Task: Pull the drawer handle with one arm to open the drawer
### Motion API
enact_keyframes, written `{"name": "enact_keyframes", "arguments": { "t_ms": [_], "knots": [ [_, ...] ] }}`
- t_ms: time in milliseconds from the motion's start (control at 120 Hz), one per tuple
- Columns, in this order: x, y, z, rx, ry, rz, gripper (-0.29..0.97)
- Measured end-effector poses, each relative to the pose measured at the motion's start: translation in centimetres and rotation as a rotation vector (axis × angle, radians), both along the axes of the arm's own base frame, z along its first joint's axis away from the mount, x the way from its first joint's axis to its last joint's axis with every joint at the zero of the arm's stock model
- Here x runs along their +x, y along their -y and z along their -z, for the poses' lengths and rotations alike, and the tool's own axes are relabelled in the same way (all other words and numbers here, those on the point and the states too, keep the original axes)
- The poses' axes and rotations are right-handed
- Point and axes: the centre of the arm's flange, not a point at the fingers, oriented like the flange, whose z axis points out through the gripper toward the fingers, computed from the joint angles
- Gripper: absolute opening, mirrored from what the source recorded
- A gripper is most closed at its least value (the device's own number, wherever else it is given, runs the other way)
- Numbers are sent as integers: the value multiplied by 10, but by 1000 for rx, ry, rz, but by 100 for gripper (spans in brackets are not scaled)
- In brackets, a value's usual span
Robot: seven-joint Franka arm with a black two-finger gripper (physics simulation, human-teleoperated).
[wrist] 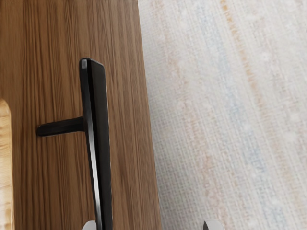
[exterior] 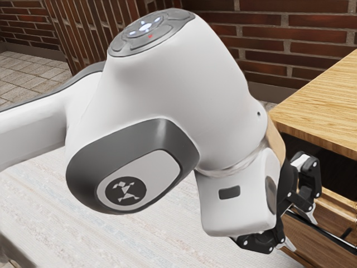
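The wooden drawer front (wrist: pixel 53 57) carries a black bar handle (wrist: pixel 96 143) on a short post. My gripper (wrist: pixel 149 225) hovers right over it, open. One fingertip (wrist: pixel 89 225) sits beside the bar's lower end, and the other fingertip (wrist: pixel 211 224) is far off over the carpet. In the exterior view my gripper (exterior: pixel 276 243) hangs below the white hand, close against the drawer front (exterior: pixel 321 243) under the cabinet top (exterior: pixel 323 106). A bit of the handle (exterior: pixel 347 233) shows at the exterior view's right edge. The drawer seems to stick out slightly from under the top.
Pale woven carpet (wrist: pixel 230 105) covers the floor beside the cabinet. A brick wall (exterior: pixel 290 33) and a slatted wooden screen (exterior: pixel 83 28) stand behind. My own arm's large white link (exterior: pixel 167 111) blocks much of the exterior view.
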Motion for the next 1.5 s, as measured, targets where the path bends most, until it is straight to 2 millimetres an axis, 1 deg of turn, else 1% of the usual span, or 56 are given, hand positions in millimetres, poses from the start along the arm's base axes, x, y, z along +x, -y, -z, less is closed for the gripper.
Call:
{"name": "enact_keyframes", "arguments": {
  "t_ms": [150,317,492,700,850,950,1050,1233,1283,1300,1350,1367,1400,1433,1467,1483,1500],
  "knots": [
    [-14,-3,-2,4,5,-11,18],
    [-33,-10,-7,2,15,-25,19],
    [-53,-16,-6,4,15,-39,19],
    [-77,-18,-6,1,22,-46,19],
    [-98,-19,-11,3,36,-46,18],
    [-111,-21,-10,5,38,-53,19],
    [-127,-17,-9,9,43,-55,20],
    [-155,-18,-17,6,61,-61,20],
    [-167,-16,-20,11,68,-57,21],
    [-173,-16,-23,11,72,-56,22],
    [-198,-12,-44,3,105,-42,30],
    [-208,-9,-55,-2,120,-31,33],
    [-230,-3,-84,-22,159,-8,38],
    [-247,-2,-112,-44,194,2,43],
    [-252,-12,-146,-73,226,-23,47],
    [-247,-19,-161,-86,231,-44,48],
    [-238,-27,-175,-102,230,-65,50]
  ]
}}
